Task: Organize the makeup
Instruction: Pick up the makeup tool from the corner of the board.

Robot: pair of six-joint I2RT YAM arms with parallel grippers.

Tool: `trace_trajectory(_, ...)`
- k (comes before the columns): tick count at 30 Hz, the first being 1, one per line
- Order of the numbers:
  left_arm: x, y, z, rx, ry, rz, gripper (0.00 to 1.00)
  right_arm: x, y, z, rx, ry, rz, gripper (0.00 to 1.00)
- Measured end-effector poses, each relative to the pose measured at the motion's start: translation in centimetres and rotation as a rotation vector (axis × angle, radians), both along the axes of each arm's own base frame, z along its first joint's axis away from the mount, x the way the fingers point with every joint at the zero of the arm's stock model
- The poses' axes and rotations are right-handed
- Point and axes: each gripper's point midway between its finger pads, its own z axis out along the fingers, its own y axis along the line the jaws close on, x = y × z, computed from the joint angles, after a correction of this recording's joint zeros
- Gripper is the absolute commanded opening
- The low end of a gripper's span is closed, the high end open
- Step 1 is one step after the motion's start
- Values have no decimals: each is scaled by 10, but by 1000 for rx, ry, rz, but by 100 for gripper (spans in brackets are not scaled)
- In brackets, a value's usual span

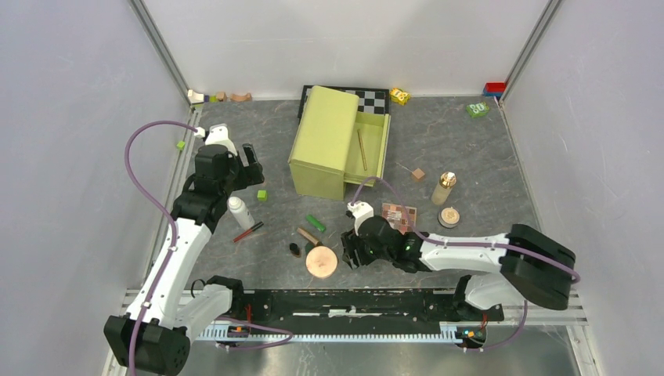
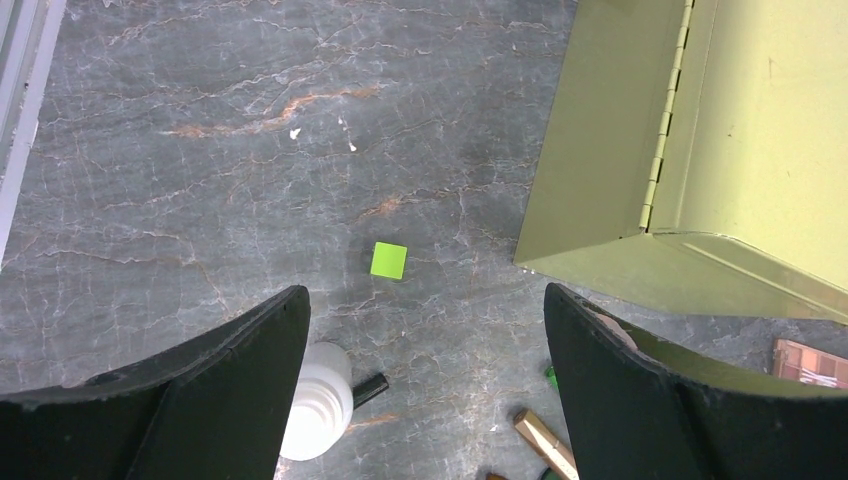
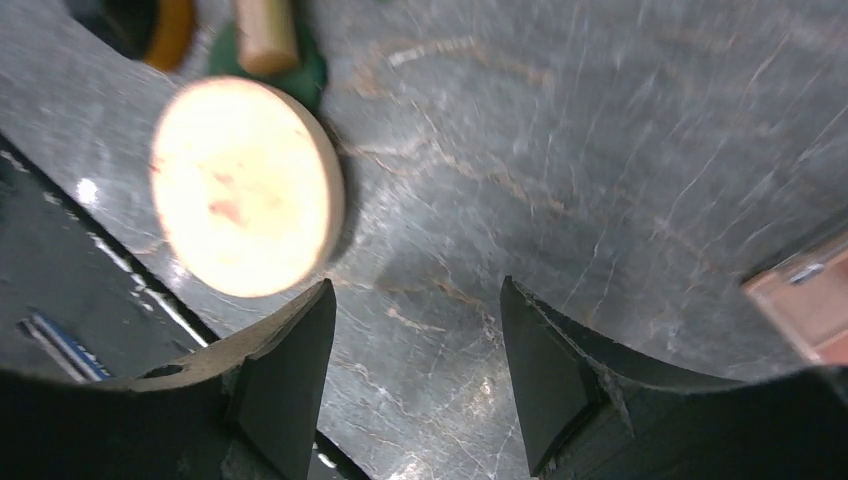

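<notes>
Left gripper [image 2: 425,300]: It is wide open and holds nothing. It hangs over the bench [image 2: 200,150], and the white bottle [image 2: 320,415] is just by one of its fingers.
Right gripper [image 3: 415,300]: It is open too, with nothing in it. It sits low, just beside the big round compact [image 3: 245,185].
Where the makeup is: Most of it lies loose on the bench in front of the green box [image 1: 341,141]. I see the red pencil [image 1: 248,232], the green tube [image 1: 315,222], the bronze tube [image 1: 308,236], the palette [image 1: 398,215], the gold-capped bottle [image 1: 444,188] and a small compact [image 1: 449,217]. One thin stick [image 1: 362,149] lies inside the box.
Compact worry: The big compact is flat and wide. I think the fingers could slip off its rim, or shove it into the tubes right next to it. It also lies near the front edge of the bench, so a hard push could send it off.
Bottle worry: The white bottle looks smooth and round. A squeeze that is not in the middle could make it pop out and bump the pencil.
Cube worry: A little green cube [image 2: 389,260] lies just ahead of the left gripper. It is not makeup, and it could get picked up by mistake.
Box worry: The box lid is open. An arm that swings low could knock it.
</notes>
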Motion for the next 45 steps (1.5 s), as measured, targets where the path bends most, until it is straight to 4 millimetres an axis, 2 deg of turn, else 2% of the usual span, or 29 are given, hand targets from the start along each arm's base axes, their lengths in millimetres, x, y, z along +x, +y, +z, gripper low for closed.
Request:
trace_trajectory(3, 0, 0, 0, 1, 0, 1, 93, -7, -3, -23, -24, 62, -14, 66)
trace_trajectory(8, 0, 0, 0, 1, 0, 0, 93, -10, 17, -21, 61, 97, 0, 62)
trace_trajectory(15, 0, 0, 0, 1, 0, 0, 92, -13, 30, -21, 107, 123, 23, 53)
trace_trajectory(20, 0, 0, 0, 1, 0, 0, 93, -15, 40, -24, 120, 141, 51, 34)
trace_trajectory(29, 0, 0, 0, 1, 0, 0, 92, -18, 39, -25, 107, 139, 84, 1)
trace_trajectory(33, 0, 0, 0, 1, 0, 0, 92, -10, 34, -13, 78, 71, 85, 0)
trace_trajectory(38, 0, 0, 0, 0, 0, -1, 92, 18, 25, 26, 45, -99, 40, 0)
trace_trajectory(42, 0, 0, 0, 0, 0, -2, 92, 41, 1, 49, -45, -240, -33, 0)
trace_trajectory(45, 0, 0, 0, 0, 0, -2, 92, 54, -25, 62, -126, -330, -100, 0)
